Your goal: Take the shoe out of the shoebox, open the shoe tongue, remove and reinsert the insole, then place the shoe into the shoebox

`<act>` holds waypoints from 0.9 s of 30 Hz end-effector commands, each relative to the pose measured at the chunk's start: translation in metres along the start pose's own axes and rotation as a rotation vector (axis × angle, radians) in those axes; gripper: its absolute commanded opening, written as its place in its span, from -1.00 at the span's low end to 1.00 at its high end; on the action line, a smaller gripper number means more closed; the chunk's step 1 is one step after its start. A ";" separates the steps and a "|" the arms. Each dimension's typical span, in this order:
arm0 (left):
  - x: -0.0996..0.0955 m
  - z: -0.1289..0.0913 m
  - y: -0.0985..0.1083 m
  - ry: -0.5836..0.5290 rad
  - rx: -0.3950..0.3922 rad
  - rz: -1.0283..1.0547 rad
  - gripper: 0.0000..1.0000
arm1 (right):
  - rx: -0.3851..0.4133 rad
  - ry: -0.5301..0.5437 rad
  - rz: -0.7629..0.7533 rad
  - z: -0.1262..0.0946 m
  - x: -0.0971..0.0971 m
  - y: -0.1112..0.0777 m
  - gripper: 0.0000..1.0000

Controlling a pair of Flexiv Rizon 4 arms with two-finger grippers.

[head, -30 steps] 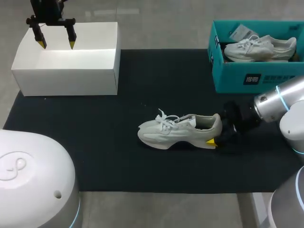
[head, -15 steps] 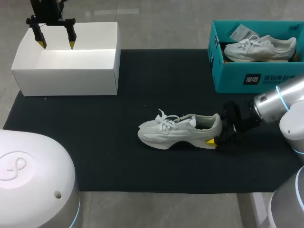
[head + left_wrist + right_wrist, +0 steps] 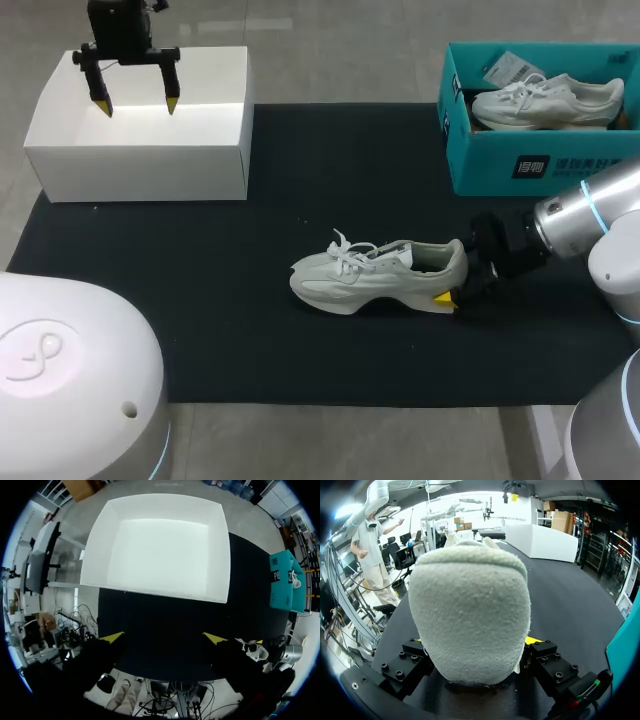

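Observation:
A pale grey-white shoe (image 3: 375, 275) lies on its sole on the black mat (image 3: 200, 300), toe to the left. My right gripper (image 3: 457, 275) is at its heel; in the right wrist view the heel (image 3: 470, 620) fills the gap, and the right gripper (image 3: 475, 641) is shut on it from both sides. One yellow fingertip (image 3: 443, 297) shows beside the heel; the other is hidden. My left gripper (image 3: 137, 100) hangs open and holds nothing above the white box (image 3: 140, 155). From the left wrist, that box is in full view below.
A teal shoebox (image 3: 540, 160) at the back right holds a second pale shoe (image 3: 545, 103) and a paper tag. The white box at the back left is open with a bare inside. Dark mat stretches between the box and the shoe.
My left gripper has shifted a little to the right above the white box. The right gripper has stayed at the heel; the shoe has not moved.

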State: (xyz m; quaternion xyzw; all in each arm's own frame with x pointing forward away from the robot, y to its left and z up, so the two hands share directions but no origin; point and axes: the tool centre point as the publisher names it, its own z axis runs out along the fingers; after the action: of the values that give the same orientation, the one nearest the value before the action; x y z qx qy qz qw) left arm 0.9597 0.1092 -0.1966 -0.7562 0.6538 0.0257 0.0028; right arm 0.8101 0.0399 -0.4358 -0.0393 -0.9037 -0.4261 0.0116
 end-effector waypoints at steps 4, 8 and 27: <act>0.037 -0.009 0.060 0.031 0.033 -0.034 1.00 | 0.001 -0.002 0.000 0.007 -0.003 -0.003 -1.00; 0.060 -0.010 0.090 0.056 0.056 0.010 1.00 | 0.001 -0.002 0.000 0.007 -0.003 -0.003 -1.00; 0.157 0.030 0.176 -0.031 0.044 0.131 1.00 | 0.001 -0.002 0.000 0.007 -0.003 -0.003 -1.00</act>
State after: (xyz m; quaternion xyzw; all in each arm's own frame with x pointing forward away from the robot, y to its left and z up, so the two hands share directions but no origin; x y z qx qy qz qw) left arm 0.8063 -0.0589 -0.2192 -0.7122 0.7013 0.0152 0.0264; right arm 0.8101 0.0399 -0.4359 -0.0390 -0.9033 -0.4270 0.0114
